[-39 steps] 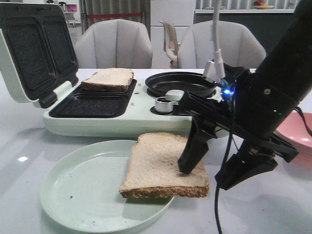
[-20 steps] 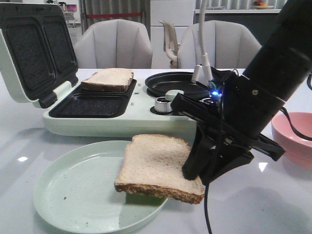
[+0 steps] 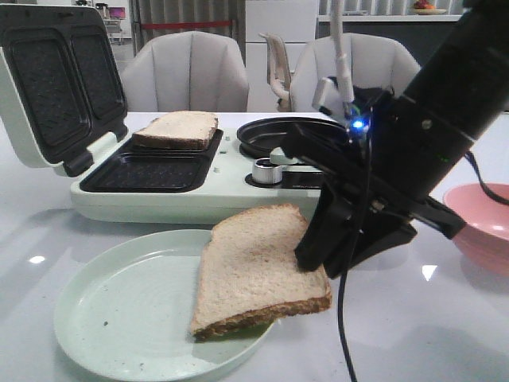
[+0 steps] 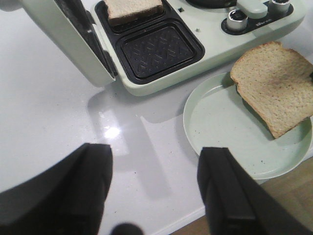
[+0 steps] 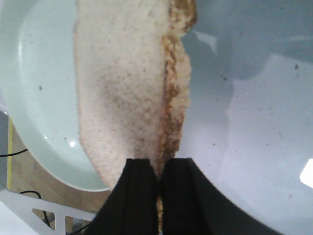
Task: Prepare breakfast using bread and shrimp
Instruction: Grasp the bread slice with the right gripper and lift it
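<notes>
My right gripper (image 3: 322,259) is shut on the right edge of a bread slice (image 3: 254,267) and holds it tilted, its near left corner low over the pale green plate (image 3: 119,318). In the right wrist view the slice (image 5: 122,93) is pinched at its crust between my fingers (image 5: 139,196). A second bread slice (image 3: 176,129) lies in the far well of the open sandwich maker (image 3: 151,191); the near well (image 3: 147,173) is bare. My left gripper (image 4: 154,186) is open over bare table, left of the plate (image 4: 220,127). No shrimp are in view.
A pink bowl (image 3: 481,227) stands at the right edge of the table. The sandwich maker's lid (image 3: 52,87) stands open at the far left, with a round black pan (image 3: 290,137) and knobs (image 3: 268,169) on its right side. Chairs stand behind the table.
My right gripper closed on the bread slice's right edge and lifted it, so the slice now tilts up on the right. The plate shifted slightly to the left.
</notes>
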### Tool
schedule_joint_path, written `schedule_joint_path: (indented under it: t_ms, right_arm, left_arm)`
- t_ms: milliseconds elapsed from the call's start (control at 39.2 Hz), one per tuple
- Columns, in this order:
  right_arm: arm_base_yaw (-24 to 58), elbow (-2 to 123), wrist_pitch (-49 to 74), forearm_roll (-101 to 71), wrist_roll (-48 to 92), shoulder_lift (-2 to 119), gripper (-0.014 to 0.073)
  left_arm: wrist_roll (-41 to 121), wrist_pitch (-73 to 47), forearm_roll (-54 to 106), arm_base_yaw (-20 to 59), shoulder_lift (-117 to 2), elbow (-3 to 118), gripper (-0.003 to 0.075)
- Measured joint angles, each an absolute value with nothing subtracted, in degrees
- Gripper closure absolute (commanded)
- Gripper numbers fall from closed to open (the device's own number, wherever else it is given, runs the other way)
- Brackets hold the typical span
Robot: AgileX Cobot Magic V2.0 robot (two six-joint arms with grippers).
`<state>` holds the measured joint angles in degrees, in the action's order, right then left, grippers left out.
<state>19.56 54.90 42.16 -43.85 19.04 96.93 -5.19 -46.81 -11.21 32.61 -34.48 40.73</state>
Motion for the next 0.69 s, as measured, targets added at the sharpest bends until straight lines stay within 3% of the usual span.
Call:
schedule_joint_path:
  t_ms: [382,688]
  right_arm:
    - [19.56,54.9,44.41,-44.74,20.38,85.11,0.0559]
    - [19.93,60.4,42.13,-63.84,33.04,87.59,0.0559]
  left_arm:
    - [-5.19,-46.81,-11.8,32.71,-34.48,40.73,0.0276]
    - [-5.19,-46.81,-11.8,32.71,-34.48,40.73,0.0276]
